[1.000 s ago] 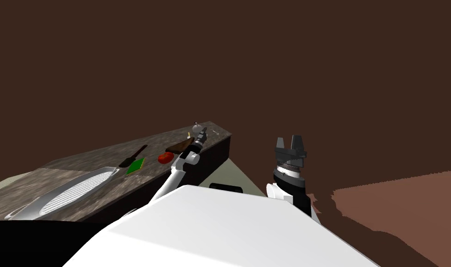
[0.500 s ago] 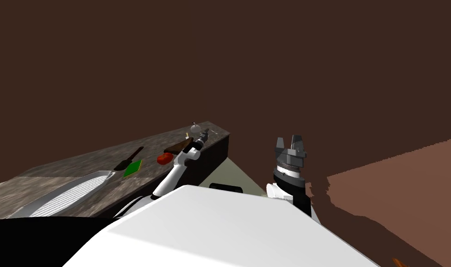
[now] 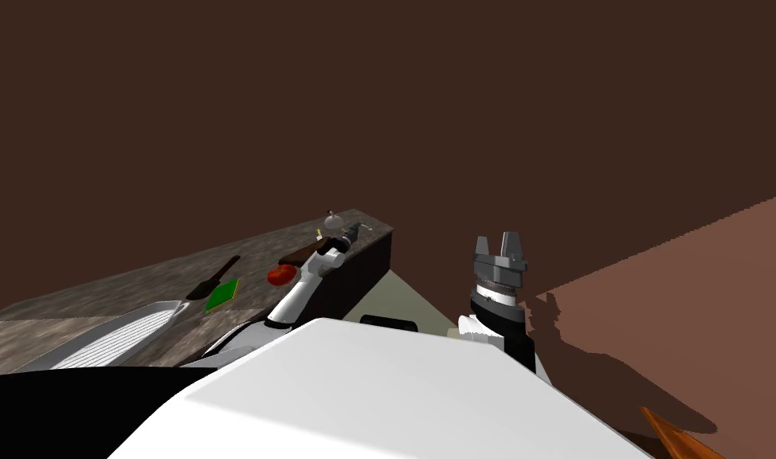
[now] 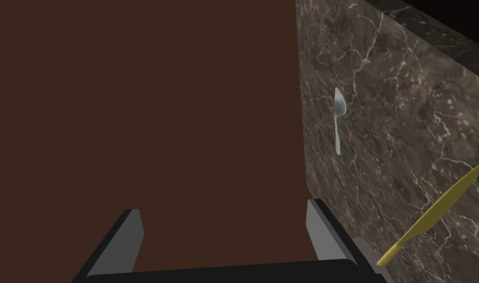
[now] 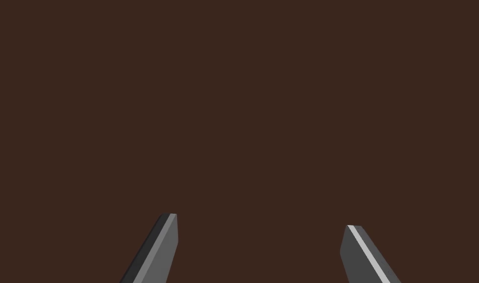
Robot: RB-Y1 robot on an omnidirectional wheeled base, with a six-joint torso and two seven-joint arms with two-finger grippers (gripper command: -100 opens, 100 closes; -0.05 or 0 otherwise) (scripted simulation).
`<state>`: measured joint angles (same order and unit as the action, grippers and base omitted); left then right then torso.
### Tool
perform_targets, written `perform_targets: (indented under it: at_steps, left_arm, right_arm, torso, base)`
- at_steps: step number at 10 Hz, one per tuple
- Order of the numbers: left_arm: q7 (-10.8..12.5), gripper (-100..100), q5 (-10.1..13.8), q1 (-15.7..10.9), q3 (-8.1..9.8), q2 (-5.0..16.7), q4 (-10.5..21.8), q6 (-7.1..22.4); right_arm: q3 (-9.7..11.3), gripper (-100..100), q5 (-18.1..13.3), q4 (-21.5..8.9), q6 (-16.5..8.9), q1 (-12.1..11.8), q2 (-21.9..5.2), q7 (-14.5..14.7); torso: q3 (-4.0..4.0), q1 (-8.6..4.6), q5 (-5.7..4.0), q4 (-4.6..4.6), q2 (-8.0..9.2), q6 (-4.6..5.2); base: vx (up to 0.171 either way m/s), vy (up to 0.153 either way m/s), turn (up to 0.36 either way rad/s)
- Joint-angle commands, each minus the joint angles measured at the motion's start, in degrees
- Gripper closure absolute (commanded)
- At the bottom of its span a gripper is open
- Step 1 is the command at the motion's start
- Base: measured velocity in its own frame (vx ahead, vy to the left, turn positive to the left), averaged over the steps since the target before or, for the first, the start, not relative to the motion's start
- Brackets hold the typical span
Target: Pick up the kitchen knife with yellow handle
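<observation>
We are in the approach step: nothing is gripped yet. The left gripper (image 4: 224, 210) hangs at the far end of the counter (image 4: 410, 98) with its fingers apart and nothing between them (through the gap we look at the brown wall (image 4: 135, 98), not at the counter top). The knife (image 4: 437, 211) lies flat on the counter, just beside the gripper but outside its gap, off the finger nearer the counter. It is drawn yellow from end to end. The slimmer end, which we take for the handle, points toward the gripper. A spoon (image 4: 338, 118) lies farther along the counter, well apart from the knife.

The next move, as we judge it, calls for a sideways shift of the hand toward the knife until the handle sits between the fingers. The wrist should then turn so the fingers straddle the handle across its width. After that comes a descent close to the counter, since the knife lies low and flat, and only then the closing.

In the head view the left arm (image 3: 299, 291) reaches forward, nearly straight, over the counter and past a tomato (image 3: 280, 275). The right gripper (image 3: 498, 239) is held upright beside the chest, fingers apart and empty, facing the wall.
</observation>
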<state>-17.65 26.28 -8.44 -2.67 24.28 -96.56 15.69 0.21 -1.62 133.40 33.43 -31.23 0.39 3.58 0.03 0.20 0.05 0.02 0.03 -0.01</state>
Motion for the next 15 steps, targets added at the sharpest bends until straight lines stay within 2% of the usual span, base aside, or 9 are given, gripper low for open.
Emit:
perform_targets:
  at_steps: [1,2,5,7,8,10,11,13,15]
  left_arm:
    - [-0.7,-100,0.3,-0.8,0.1,0.3,0.9,2.9]
    - [-0.7,-100,0.3,-0.8,0.1,0.3,0.9,3.8]
    - [-2.6,-100,2.3,-5.6,0.21,2.8,6.0,9.2]
    - [-2.6,-100,2.3,-5.6,0.21,2.8,6.8,11.8]
    - [-3.6,-100,3.1,-7.9,0.29,4.0,9.8,13.6]
    - [-3.6,-100,3.1,-7.9,0.29,4.0,9.9,15.9]
    - [-4.5,-100,3.9,-10.2,0.39,5.1,12.6,18.0]
    - [-4.5,-100,3.9,-10.2,0.39,5.1,13.0,20.0]
    - [-5.3,-100,4.5,-12.5,0.51,6.2,16.1,23.2]
  right_arm:
    - [0.0,0,0.0,0.0,0.0,0.0,0.0,0.0]
    - [0.0,0,0.0,0.0,0.0,0.0,0.0,0.0]
    - [0.0,0,0.0,0.0,0.0,0.0,0.0,0.0]
    - [0.0,0,0.0,0.0,0.0,0.0,0.0,0.0]
    - [0.0,0,0.0,0.0,0.0,0.0,0.0,0.0]
    - [0.0,0,0.0,0.0,0.0,0.0,0.0,0.0]
    - [0.0,0,0.0,0.0,0.0,0.0,0.0,0.0]
    - [0.0,0,0.0,0.0,0.0,0.0,0.0,0.0]
    - [0.0,0,0.0,0.0,0.0,0.0,0.0,0.0]
  torso:
    - [0.0,0.0,0.0,0.0,0.0,0.0]
    - [0.0,0.01,0.01,0.0,0.0,-0.04]
    - [-0.02,0.01,0.01,-0.01,-0.03,-0.04]
    - [-0.02,0.05,0.02,-0.01,-0.04,-0.05]
    - [-0.04,-0.02,0.01,-0.02,-0.07,-0.06]
    - [-0.04,0.03,0.02,-0.02,-0.07,-0.05]
    - [-0.05,-0.03,0.01,-0.02,-0.08,-0.06]
    - [-0.06,0.02,0.02,-0.03,-0.1,-0.06]
    - [-0.07,0.0,0.0,-0.03,-0.13,-0.01]
  base:
    - [-0.024,0.036,-0.077]
    - [-0.013,0.021,0.02]
    - [-0.023,0.037,-0.134]
    - [-0.01,0.033,-0.027]
    - [-0.006,0.029,-0.138]
    - [-0.007,0.032,-0.05]
    - [-0.001,0.037,-0.167]
    - [-0.004,0.029,-0.031]
    - [0.003,0.04,-0.126]
